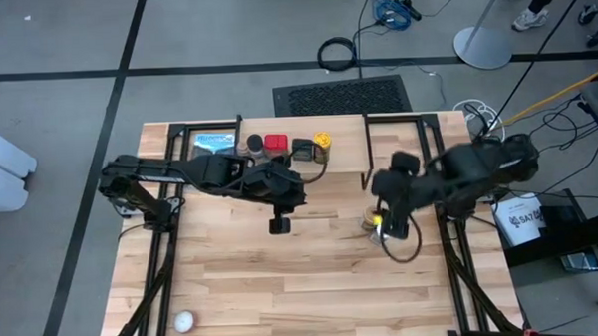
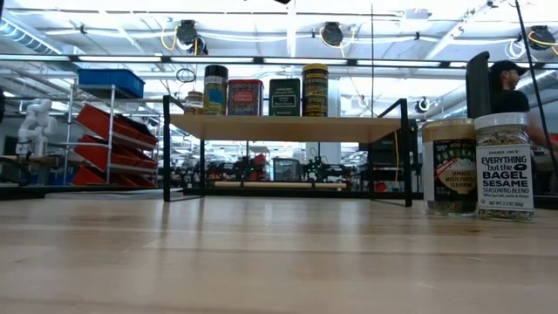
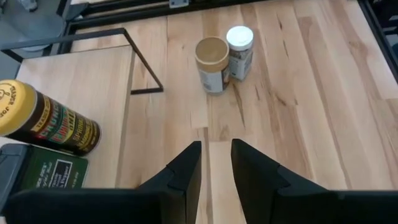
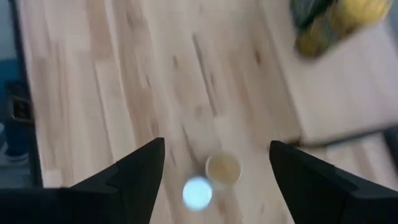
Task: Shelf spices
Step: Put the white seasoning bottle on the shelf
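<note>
The big wooden tabletop (image 1: pixel 283 278) holds everything. The shelf (image 2: pixel 288 127) stands along the far edge of the tabletop, with a light wood top and thin black legs.

The left arm reaches over the middle of the tabletop, in front of the shelf. The left end effector (image 3: pixel 216 163) hangs above bare wood. Its two fingers are close together with only a thin gap, and nothing is between them.

The right arm is over the right side of the tabletop. The right end effector (image 4: pixel 214 163) is spread wide and holds nothing. It hovers above two jars.

Five spices stand in a row on the shelf: the small brown-lidded jar, the small dark-lidded jar (image 2: pixel 215 90), the red tin (image 2: pixel 245 97), the black square tin (image 2: pixel 284 97) and the yellow-lidded jar (image 2: pixel 315 89).

Two spices are not on the shelf yet. The tan-lidded jar (image 3: pixel 212 65) and the white-lidded jar (image 3: pixel 239 51) stand upright on the tabletop, just beside each other, near the right end of the shelf.

A small white ball (image 1: pixel 185 321) lies near the front left corner of the tabletop.
</note>
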Available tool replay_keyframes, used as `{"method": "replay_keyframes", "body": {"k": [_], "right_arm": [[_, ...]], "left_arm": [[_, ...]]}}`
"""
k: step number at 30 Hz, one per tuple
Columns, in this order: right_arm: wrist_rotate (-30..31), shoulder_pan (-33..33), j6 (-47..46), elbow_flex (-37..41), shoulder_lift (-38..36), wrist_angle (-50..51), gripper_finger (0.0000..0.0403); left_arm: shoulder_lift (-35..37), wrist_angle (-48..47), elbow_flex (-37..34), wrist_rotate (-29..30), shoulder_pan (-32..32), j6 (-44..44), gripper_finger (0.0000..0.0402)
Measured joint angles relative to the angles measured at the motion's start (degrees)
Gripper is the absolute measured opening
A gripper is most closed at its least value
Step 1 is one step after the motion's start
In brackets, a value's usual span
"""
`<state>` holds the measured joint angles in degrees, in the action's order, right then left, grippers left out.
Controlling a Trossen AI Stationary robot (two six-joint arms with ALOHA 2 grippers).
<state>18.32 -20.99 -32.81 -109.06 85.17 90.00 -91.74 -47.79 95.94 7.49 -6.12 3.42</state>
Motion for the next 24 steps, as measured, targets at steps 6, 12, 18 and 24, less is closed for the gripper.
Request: {"method": "replay_keyframes", "body": {"k": [6,12,18,24], "right_arm": [[0.0,-4.8,-12.1,17.5,-4.5,-3.4,0.0284],[-1.0,-6.2,-16.4,30.7,-7.2,-8.7,0.0315],[-5.3,-6.1,-18.8,39.3,-9.2,-15.7,0.0337],[-6.5,-6.1,-24.2,45.2,-9.5,-18.6,0.0338]], "left_arm": [[0.0,-0.7,0.0,0.0,-0.3,-1.3,0.0097],[0.0,-0.7,0.0,0.0,-1.3,-3.1,0.0097],[0.0,-0.7,0.0,0.0,-2.6,-5.8,0.0097],[0.0,-0.7,0.0,0.0,-3.8,-6.0,0.0097]]}}
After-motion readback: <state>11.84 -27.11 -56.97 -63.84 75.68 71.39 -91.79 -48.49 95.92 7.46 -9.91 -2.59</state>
